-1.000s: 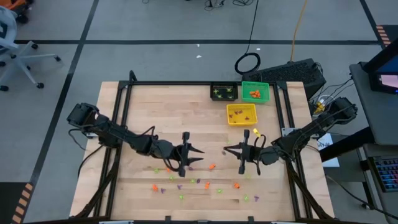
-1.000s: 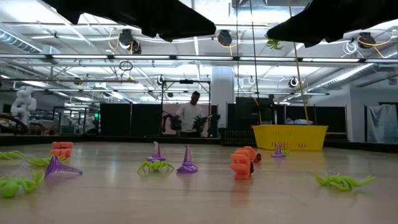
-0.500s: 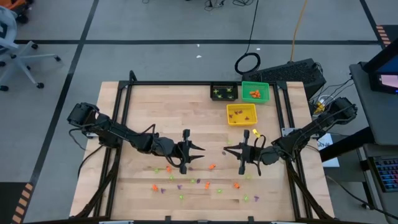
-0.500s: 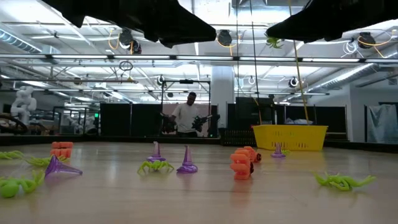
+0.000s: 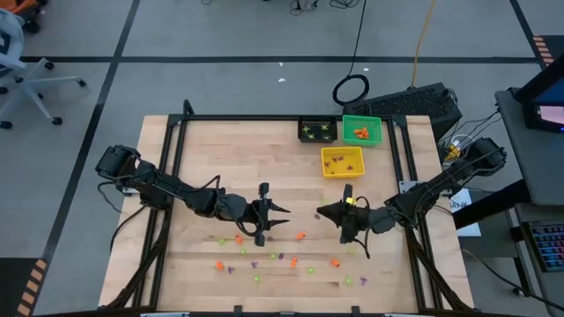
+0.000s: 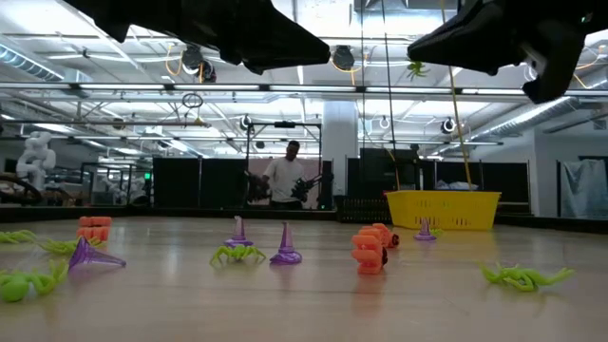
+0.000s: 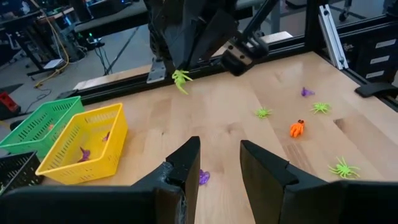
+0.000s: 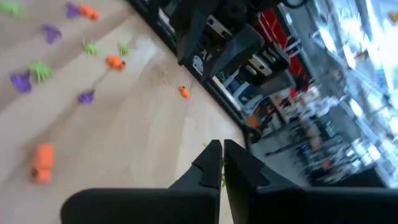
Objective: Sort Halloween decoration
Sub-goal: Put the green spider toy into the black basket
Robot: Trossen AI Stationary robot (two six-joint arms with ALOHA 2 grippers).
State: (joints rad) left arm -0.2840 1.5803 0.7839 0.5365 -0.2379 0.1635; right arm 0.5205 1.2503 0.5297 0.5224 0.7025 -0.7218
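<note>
1. The right gripper (image 8: pixel 222 146) is hanging above the middle of the table (image 5: pixel 229 158), toward its right side. Its fingers are squeezed tight together, pinching a light-green spider (image 7: pixel 181 79) that's dangling off the tip, well clear of the wood.
2. The left gripper (image 7: pixel 219 149) is hovering just across from it, tip pointing at the right one. Its fingers are sitting apart with nothing between them. Through the gap, a purple trinket (image 7: pixel 203 177) is lying on the table below.
3. The rest of the trinkets (image 5: pixel 300 235) are lying loose on the near half of the table, below and in front of both grippers. It's a mix of orange, purple and green bits, spread out and mostly not touching each other.
4. The three bins are sitting at the far right part of the table. The black bin (image 5: pixel 317 130) and green bin (image 5: pixel 361 129) are side by side, and the yellow bin (image 5: pixel 342 161) is just in front of them.
5. The black one is holding green pieces, the green one orange pieces, and the yellow one purple pieces.
6. Way in the background, a person (image 6: pixel 285 176) is standing in the room behind the table.
</note>
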